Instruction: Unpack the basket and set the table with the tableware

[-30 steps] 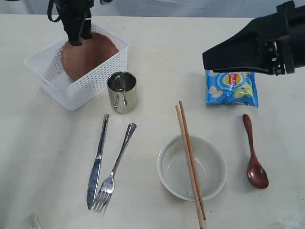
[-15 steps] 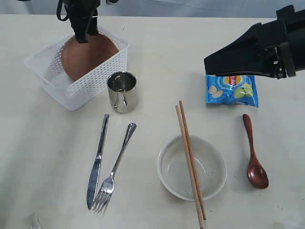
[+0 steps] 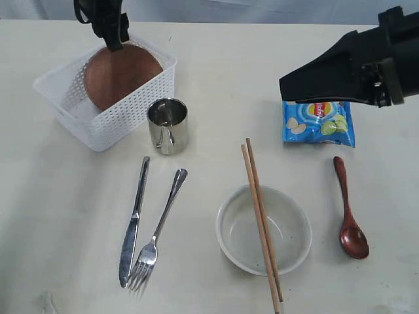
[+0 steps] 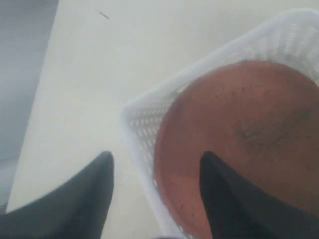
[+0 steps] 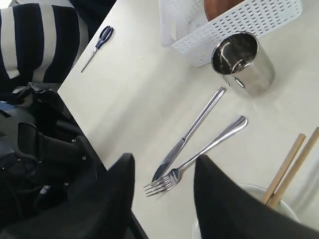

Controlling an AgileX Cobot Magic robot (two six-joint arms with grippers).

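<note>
Hovering open and empty, left end effector (image 4: 156,155) is just above the plate (image 4: 239,134).

A blue chips bag (image 3: 319,122) lay flat, printed side up. Small scissors (image 5: 97,46) with dark handles lay closed near a black-and-white striped cloth (image 5: 35,40).

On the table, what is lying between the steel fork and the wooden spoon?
The exterior view shows the pale bowl between the fork and the spoon, with the chopsticks laid across it.
</note>
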